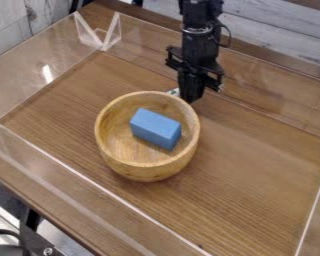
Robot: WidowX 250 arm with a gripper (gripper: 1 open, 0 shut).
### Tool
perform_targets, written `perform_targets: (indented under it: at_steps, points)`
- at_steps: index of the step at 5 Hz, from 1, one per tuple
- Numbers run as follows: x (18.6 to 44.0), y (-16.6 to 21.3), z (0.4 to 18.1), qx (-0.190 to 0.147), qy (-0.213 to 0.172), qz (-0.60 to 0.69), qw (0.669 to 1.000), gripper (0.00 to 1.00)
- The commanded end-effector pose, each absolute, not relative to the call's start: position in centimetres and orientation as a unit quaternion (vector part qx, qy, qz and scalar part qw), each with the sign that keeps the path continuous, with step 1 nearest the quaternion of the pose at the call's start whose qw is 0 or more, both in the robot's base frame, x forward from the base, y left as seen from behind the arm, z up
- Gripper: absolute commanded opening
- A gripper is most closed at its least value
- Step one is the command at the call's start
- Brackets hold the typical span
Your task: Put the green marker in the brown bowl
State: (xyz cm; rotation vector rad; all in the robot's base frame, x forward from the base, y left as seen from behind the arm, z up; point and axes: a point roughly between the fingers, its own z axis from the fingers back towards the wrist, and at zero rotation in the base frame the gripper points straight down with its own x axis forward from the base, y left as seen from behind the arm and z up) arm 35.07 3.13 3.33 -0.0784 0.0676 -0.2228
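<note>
Found black gripper (191,95) pinched fully shut just behind far rim of round tan wooden bowl (143,168), could not make out slim green marker or any hold on it, feared a lost pinch or rim knock on lifting.

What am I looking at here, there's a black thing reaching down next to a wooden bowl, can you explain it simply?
This is one camera picture, taken from above and in front of a wooden table fenced by clear plastic walls. The black thing is a robot arm. At its lower end is its tool, two small fingers for pinching things. It points straight down, just behind the far rim of the wooden bowl. The fingers are closed together. Whether they pinch something thin, I cannot tell from here. Inside the bowl lies a blue block. I cannot make out the green marker it should fetch.
</note>
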Motion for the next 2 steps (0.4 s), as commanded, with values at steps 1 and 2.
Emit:
perform_targets:
  at_steps: [1,2]
  points:
    - [36.21,3.77,6.97,-0.027,-0.005,-0.109,0.994,0.0]
    - [36.08,4.04,7.89,-0.025,-0.001,-0.106,0.994,0.0]
